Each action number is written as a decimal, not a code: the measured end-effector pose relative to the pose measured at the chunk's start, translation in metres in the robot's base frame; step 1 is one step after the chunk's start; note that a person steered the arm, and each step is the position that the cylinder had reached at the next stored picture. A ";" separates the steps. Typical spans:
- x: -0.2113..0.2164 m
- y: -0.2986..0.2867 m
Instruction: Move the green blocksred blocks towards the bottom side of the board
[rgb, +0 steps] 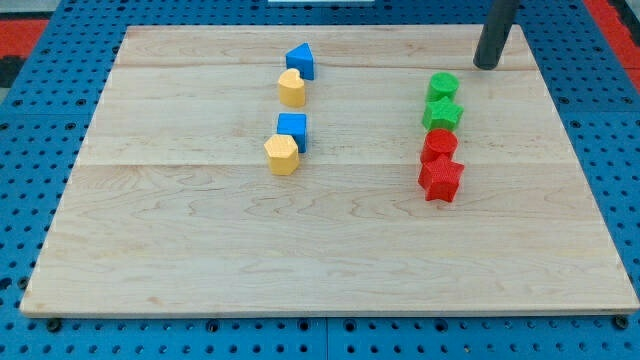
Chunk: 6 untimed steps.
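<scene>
While my tip rests, wooden board, blue pegboard

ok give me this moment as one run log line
tip: above green blocks, apart | green cylinder, green star, red cylinder, red star: one column, right | move: not begun

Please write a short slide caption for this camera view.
My tip rests above-right of a column of two green blocks and two red blocks.
</scene>
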<state>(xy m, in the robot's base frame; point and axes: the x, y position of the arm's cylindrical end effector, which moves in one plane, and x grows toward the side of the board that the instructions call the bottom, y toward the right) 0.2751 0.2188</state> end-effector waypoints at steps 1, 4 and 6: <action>0.000 -0.001; 0.033 -0.071; 0.039 -0.071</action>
<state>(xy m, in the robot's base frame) 0.3140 0.1474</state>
